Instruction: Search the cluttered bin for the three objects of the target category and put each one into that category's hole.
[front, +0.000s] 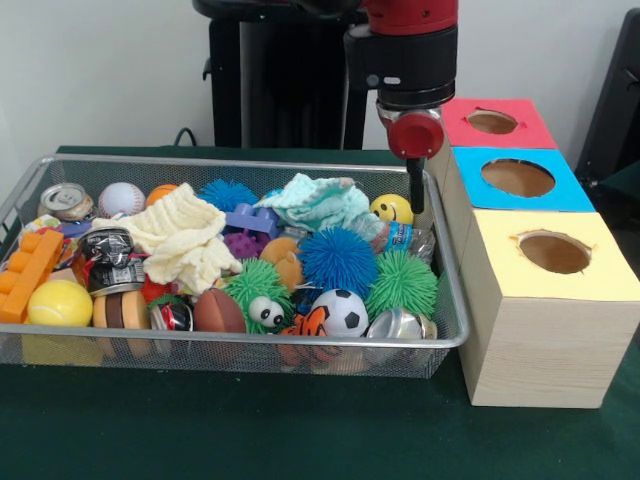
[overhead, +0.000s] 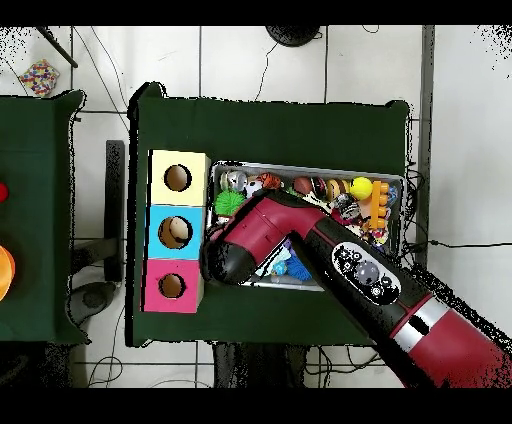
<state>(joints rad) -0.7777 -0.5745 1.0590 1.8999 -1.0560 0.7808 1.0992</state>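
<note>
The wire mesh bin (front: 455, 300) is packed with toys. My gripper (front: 415, 205) hangs over its far right corner, just right of a yellow smiley ball (front: 392, 208) and above a crumpled water bottle (front: 405, 238). Nothing shows in it. Balls in the bin include a baseball (front: 121, 198), a yellow tennis ball (front: 60, 302), a soccer ball (front: 340, 312) and a brown football (front: 218, 312). Right of the bin stand three boxes with holes: red (front: 492, 122), blue (front: 517, 177) and yellow (front: 553, 252). In the overhead view the arm (overhead: 300, 235) hides the gripper and much of the bin (overhead: 392, 178).
Spiky balls, blue (front: 336, 260) and green (front: 402, 283), lie mid-bin with a cream cloth (front: 185, 240) and a mint cloth (front: 320, 200). Cans (front: 105, 258) and an orange brick (front: 28, 272) fill the left end. Green cloth covers the table (front: 300, 430).
</note>
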